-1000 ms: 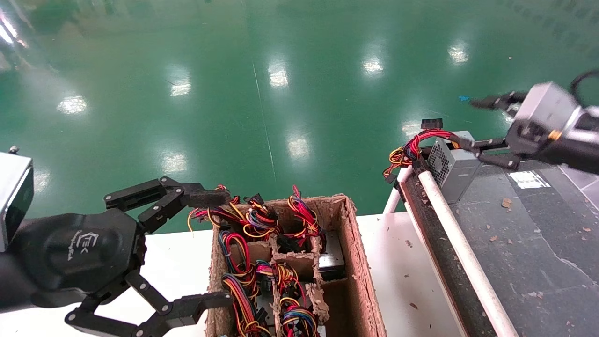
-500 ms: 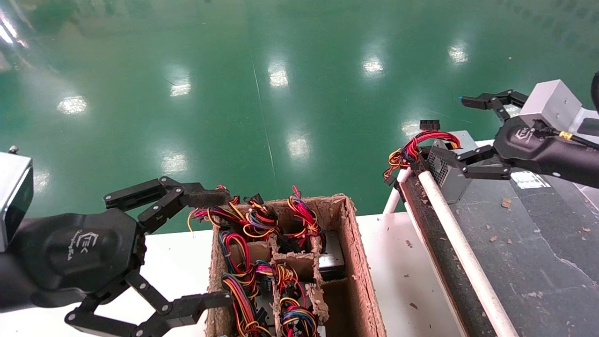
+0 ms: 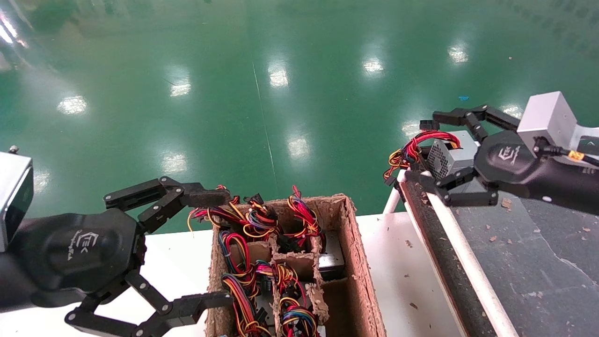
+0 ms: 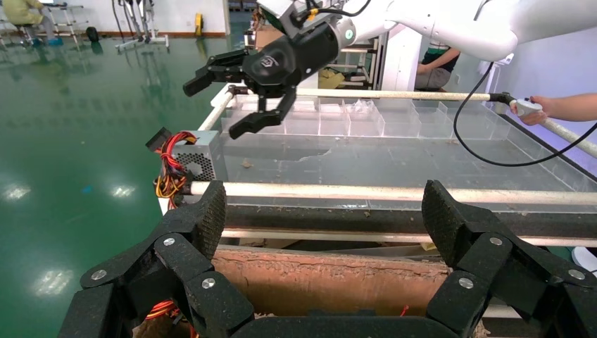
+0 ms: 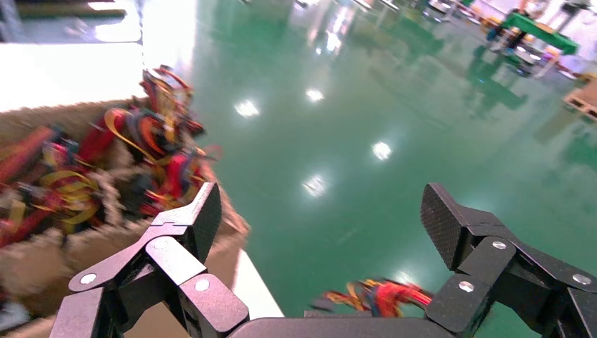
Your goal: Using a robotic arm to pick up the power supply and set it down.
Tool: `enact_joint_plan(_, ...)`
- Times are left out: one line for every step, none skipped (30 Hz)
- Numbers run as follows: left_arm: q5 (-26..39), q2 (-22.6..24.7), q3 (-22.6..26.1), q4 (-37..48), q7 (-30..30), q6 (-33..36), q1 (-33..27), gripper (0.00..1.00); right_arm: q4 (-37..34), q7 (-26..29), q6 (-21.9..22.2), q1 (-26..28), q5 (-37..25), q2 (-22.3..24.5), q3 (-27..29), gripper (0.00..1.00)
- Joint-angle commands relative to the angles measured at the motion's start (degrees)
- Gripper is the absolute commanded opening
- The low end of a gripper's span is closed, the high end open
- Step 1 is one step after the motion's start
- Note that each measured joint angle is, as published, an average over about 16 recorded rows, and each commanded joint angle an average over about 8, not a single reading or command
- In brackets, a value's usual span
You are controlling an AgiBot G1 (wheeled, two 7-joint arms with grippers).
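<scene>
The power supply [image 3: 449, 157] rests on the dark conveyor surface [image 3: 538, 243] at the robot's right, near its far end, just behind the white rail [image 3: 461, 255]; its perforated vent face looks toward the cardboard box and its wire bundle [image 3: 412, 150] of red, yellow and black hangs over the end of the conveyor. The right end effector [image 3: 433, 154] has its fingers wide apart and grips nothing; in the left wrist view it [image 4: 218, 98] is above the unit [image 4: 200, 158], not touching it. So I judge the pick-up still to come for this unit, the right gripper being open and moving in over it; what is left is for the right arm to pick it up and set it down.

The cardboard box [image 3: 360, 262] on the white tabletop [image 3: 402, 281] has paper dividers and several more power supplies with coloured wires inside, so further picks may be needed; one compartment at the near right looks empty. The left end effector [image 3: 213, 248] is parked beside the box on its left, fingers spread open, holding nothing.
</scene>
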Motion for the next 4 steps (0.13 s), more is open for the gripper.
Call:
enact_joint_plan(0.0, 0.0, 0.01, 0.0, 0.0, 0.0, 0.0, 1.0, 1.85, 1.67, -1.14, -1.32, 2.19, 0.42, 0.06, 1.0)
enact_joint_plan(0.0, 0.0, 0.01, 0.0, 0.0, 0.0, 0.0, 1.0, 2.12, 1.91, -1.31, -1.51, 2.51, 0.48, 0.07, 1.0)
enact_joint_plan(-0.01, 0.0, 0.01, 0.0, 0.0, 0.0, 0.0, 1.0, 2.38, 2.14, -1.47, -1.69, 2.81, 0.54, 0.08, 1.0)
enact_joint_plan(-0.01, 0.0, 0.01, 0.0, 0.0, 0.0, 0.0, 1.0, 2.64, 2.38, -1.63, -1.88, 3.12, 0.6, 0.09, 1.0)
